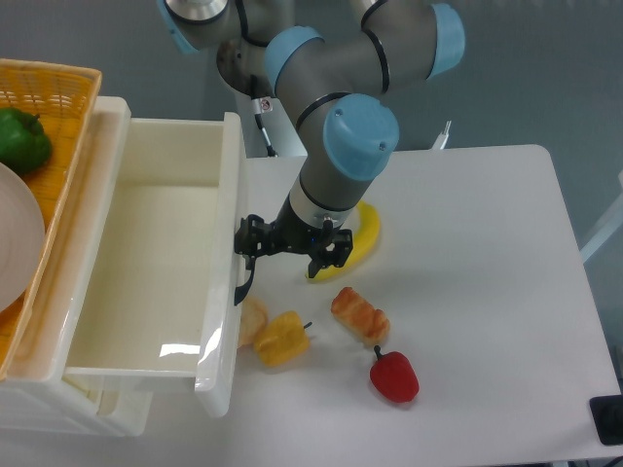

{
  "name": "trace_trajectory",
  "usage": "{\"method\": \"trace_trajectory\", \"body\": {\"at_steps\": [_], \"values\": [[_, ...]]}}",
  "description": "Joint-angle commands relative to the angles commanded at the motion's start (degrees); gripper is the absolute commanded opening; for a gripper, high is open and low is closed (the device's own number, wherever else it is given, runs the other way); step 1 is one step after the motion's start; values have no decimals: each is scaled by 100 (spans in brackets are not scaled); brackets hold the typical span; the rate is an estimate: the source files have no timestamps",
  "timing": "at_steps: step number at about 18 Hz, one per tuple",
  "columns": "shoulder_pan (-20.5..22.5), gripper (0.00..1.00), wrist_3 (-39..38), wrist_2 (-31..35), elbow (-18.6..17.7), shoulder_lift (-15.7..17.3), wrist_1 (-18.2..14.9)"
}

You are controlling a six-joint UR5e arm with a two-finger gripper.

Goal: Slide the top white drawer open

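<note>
Now the drawer [146, 263] stood pulled out.
The gripper [287, 251] sat by its handle [239, 288], spread wide.

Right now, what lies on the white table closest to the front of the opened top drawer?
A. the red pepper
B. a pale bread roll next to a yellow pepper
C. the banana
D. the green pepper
B: the pale bread roll sits right against the front of the top white drawer, with the yellow pepper touching its other side.
</note>
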Motion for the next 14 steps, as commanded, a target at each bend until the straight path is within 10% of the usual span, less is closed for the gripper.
{"method": "trace_trajectory", "body": {"at_steps": [14], "values": [[307,100,17,-256,105,53,-35]]}}
